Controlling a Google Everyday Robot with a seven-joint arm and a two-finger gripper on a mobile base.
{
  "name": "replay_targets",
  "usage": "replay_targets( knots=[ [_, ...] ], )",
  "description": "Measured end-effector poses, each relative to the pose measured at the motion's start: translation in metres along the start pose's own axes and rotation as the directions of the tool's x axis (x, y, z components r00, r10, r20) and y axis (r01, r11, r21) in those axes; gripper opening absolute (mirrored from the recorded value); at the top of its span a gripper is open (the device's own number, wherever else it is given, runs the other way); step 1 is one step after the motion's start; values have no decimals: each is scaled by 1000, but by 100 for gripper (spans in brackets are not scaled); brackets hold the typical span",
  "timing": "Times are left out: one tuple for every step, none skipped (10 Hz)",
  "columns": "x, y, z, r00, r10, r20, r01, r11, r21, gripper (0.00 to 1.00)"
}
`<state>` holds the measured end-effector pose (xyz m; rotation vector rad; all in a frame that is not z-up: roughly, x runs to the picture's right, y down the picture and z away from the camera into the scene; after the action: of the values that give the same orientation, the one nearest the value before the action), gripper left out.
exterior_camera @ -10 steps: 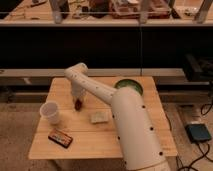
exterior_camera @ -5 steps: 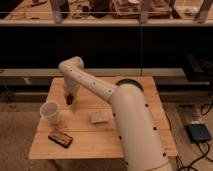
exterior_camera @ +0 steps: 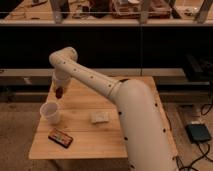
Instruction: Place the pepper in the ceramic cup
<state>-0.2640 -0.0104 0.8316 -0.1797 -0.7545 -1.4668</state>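
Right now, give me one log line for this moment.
pincer: holding pepper | position: close to cup, up-right of it in view, over table | pepper in cup: no

Wooden table, black-and-orange box, pale block, end effector over table's left.

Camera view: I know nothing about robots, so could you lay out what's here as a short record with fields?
pincer: by the table's left side, higher and slightly right of the cup in the picture, shut on the pepper
pepper: small, dark red, held off the table
ceramic cup: white, upright near the left edge
other things: black-and-orange box near the front; pale block mid-table
task state: pepper not yet in the cup
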Motion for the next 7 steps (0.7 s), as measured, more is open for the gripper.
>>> replay_targets(
  knots=[
    [-5,-11,-14,1000,-11,4,11,999,40,31],
    [-11,-18,-23,1000,-16,18,15,997,77,31],
    [-18,-24,-32,999,-24,33,20,994,109,31],
    [-28,-28,-40,998,-38,52,30,990,139,31],
    [-37,-29,-43,996,-52,68,41,988,149,31],
    [-50,-29,-41,993,-74,90,60,987,150,31],
    [-67,-28,-33,988,-98,123,80,987,141,31]
  ],
)
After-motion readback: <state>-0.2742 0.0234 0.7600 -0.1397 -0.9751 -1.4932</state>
